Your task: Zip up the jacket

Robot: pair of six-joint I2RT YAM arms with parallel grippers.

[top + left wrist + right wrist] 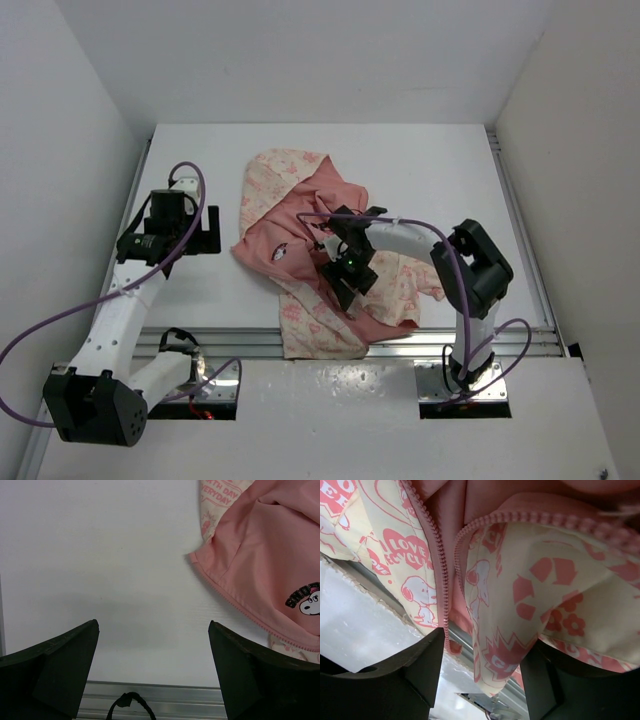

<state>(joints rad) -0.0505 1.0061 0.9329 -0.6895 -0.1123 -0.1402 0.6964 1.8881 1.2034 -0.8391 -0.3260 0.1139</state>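
Note:
The jacket (310, 240) lies crumpled and open in the middle of the table, pink outer side up, cream printed hood at the far side. My right gripper (342, 290) hovers over its near part, jaws open. In the right wrist view (487, 640) a cream printed flap (520, 600) hangs between the fingers, and two separate pink zipper edges (439, 555) run side by side, unjoined. My left gripper (212, 231) is open and empty over bare table, left of the jacket. Its wrist view (153, 625) shows the jacket's pink outer side (260, 555) at the upper right.
An aluminium rail (430, 340) runs along the table's near edge, and the jacket's hem hangs over it. The rail also shows in the left wrist view (170, 695) with a black cable loop (127, 702). White walls close in left, right and behind.

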